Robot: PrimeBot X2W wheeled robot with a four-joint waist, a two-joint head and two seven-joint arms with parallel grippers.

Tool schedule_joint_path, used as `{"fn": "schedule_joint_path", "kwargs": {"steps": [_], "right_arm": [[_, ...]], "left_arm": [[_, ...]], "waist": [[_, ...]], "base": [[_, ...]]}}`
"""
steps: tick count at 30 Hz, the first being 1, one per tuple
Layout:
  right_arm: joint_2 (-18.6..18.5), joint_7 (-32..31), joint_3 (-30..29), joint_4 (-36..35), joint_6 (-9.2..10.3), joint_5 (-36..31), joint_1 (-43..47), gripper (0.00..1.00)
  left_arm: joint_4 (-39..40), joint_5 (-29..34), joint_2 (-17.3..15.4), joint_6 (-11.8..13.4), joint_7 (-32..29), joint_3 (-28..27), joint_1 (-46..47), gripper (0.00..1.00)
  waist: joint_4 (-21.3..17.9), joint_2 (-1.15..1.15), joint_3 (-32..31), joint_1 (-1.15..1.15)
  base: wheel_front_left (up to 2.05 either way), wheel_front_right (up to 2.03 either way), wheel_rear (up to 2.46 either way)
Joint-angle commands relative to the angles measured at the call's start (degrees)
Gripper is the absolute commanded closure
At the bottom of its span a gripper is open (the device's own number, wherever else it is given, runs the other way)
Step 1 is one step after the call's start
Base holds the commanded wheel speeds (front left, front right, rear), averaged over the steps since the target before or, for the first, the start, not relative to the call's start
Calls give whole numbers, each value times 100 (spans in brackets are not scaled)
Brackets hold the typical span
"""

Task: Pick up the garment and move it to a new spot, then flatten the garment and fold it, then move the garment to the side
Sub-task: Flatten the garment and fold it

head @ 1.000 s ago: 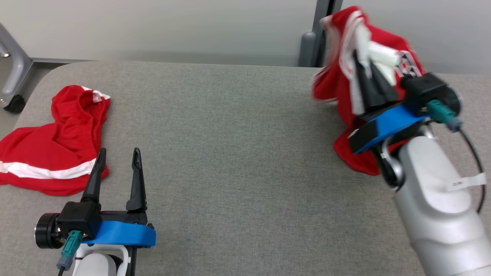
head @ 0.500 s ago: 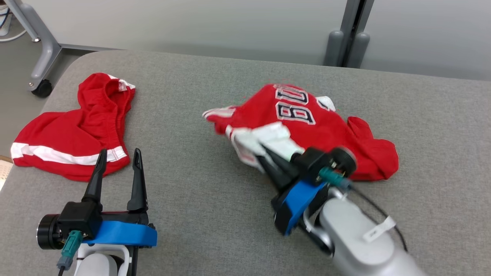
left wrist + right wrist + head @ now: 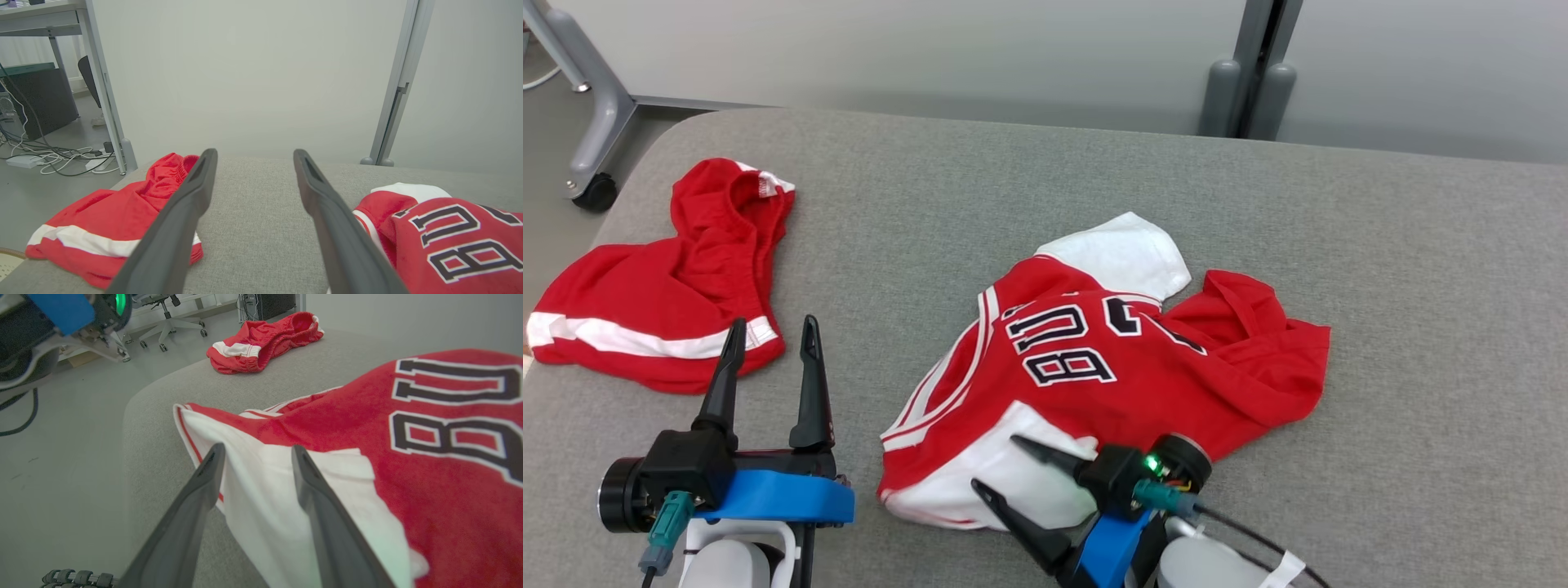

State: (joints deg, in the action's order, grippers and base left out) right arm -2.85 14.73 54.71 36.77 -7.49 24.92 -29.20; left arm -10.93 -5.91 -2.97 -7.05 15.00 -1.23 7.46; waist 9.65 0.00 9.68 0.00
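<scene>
Bottom centre, the right gripper stands released, fingers spread over the white hem of the red jersey lying mid-frame on the grey table. A moment earlier it pinched that cloth. The left gripper, lower left, gapes empty.

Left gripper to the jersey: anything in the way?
Nothing visible. Only bare grey table lies between the open left gripper and the near edge of the jersey on its right. The red shorts lie on the gripper's other side, to the left, out of that path.
</scene>
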Motion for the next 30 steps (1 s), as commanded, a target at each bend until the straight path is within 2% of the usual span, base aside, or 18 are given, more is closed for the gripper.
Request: {"fn": "schedule_joint_path", "kwargs": {"steps": [1,5,11,20,26,30], "right_arm": [[-8,45,-168,6,-1,-9,-113,0],[-16,51,-849,-220,-1,-274,-114,0],[-285,49,-2175,-802,-1,-768,219,0],[-415,50,-4161,-1350,-1,-1408,1057,0],[-351,50,-4737,-1395,-1,-1662,1377,0],[-353,49,-4863,-1346,-1,-1758,1340,0]], "left_arm": [[10,1,11,21,27,-31,29,0],[27,18,11,25,27,-68,-4,0],[57,48,11,33,27,-109,-71,0],[41,122,10,9,27,-151,-130,0],[47,131,10,-4,27,-147,-164,0],[32,134,11,-11,27,-129,-135,0]], "waist": [[-57,0,-16,0],[-150,0,-41,0],[-276,0,-100,0],[-386,0,-187,0],[-417,0,-197,0],[-418,0,-191,0]], "base": [[0,0,0],[0,0,0],[0,0,0],[0,0,0],[0,0,0],[0,0,0]]}}
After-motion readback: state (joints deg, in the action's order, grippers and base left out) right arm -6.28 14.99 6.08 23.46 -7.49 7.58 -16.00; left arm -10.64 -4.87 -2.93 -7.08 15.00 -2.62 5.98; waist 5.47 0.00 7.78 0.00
